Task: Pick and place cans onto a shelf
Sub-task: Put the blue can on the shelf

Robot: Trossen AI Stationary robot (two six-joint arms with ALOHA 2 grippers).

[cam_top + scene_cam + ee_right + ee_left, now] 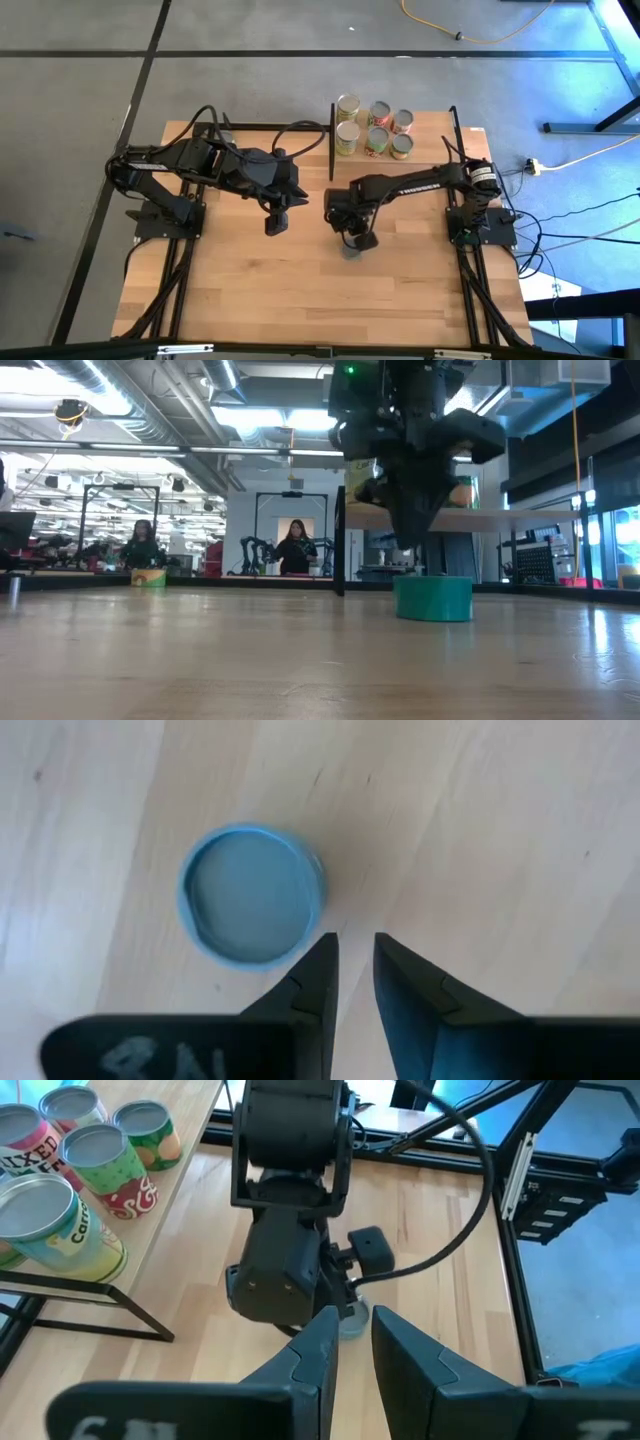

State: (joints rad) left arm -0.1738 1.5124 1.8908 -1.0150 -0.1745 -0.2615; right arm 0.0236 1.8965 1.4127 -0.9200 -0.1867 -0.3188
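Observation:
A teal can (252, 908) stands upright on its base on the tabletop; it also shows in the low view (433, 598). My right gripper (356, 952) is slightly open and hovers just above and beside the can (351, 249), touching nothing. My left gripper (275, 224) is slightly open and empty, above the table's middle, left of the right gripper (357, 238). Several cans (376, 127) with silver tops and yellow-green or red labels stand upright on the shelf (440, 125) at the table's far side.
The shelf's black metal uprights (331, 140) stand between the left arm and the cans. In the left wrist view the shelf's cans (70, 1180) are near, and the right arm's wrist (290, 1260) is straight ahead. People sit in the room beyond the table (297, 547).

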